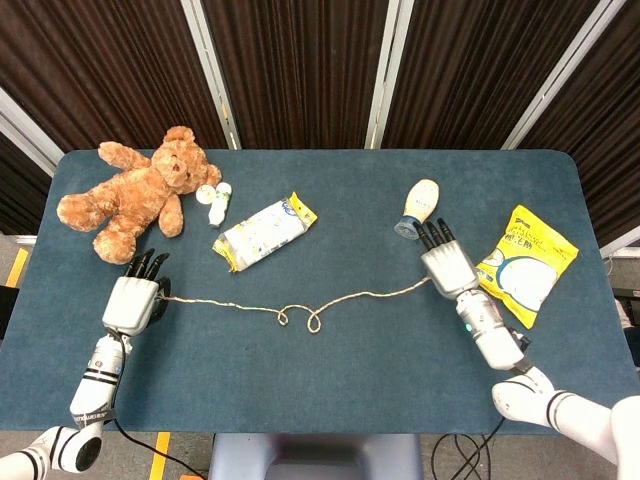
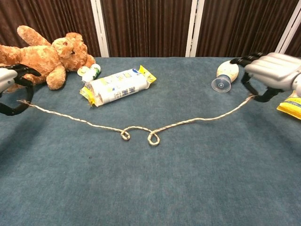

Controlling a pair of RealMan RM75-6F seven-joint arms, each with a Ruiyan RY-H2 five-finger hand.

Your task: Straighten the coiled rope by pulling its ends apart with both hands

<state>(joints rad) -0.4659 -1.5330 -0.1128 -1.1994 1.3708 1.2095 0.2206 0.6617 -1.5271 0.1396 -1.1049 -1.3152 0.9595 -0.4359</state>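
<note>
The rope (image 1: 300, 310) lies across the middle of the blue counter (image 1: 330, 400), sagging toward its centre, where two small loops sit side by side. The left hand (image 1: 131, 299) pinches the rope's left end, fingers curled around it. The right hand (image 1: 449, 268) pinches the right end, just beside the yellow snack bag (image 1: 525, 262) and below the white bottle (image 1: 416, 205). In the chest view both rope ends rise off the counter toward the hands. The teddy bear (image 1: 135, 192) lies at the far left, near the white packet (image 1: 262, 232)
</note>
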